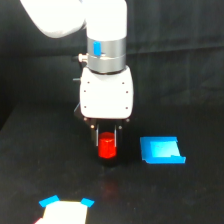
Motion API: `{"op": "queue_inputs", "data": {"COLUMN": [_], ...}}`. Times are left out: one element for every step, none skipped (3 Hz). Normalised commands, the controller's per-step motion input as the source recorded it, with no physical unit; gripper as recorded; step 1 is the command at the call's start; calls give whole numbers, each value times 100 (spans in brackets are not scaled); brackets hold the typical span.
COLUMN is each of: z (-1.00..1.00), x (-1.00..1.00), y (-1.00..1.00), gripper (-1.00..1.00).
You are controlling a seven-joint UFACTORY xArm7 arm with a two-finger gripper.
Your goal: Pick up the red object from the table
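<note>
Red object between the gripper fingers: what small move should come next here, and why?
Probably close the fingers, or confirm the grip, then lift straight up. The red object sits between the gripper fingers, low near the table. Whether the fingers already press on it, or it has left the surface, cannot be told. The blue tray-like piece lies apart on the exterior view's right, out of a vertical lift's way.
</note>
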Motion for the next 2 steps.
{"op": "queue_inputs", "data": {"z": [100, 100], "x": [-50, -27], "y": [-100, -41], "gripper": [-50, -100]}}
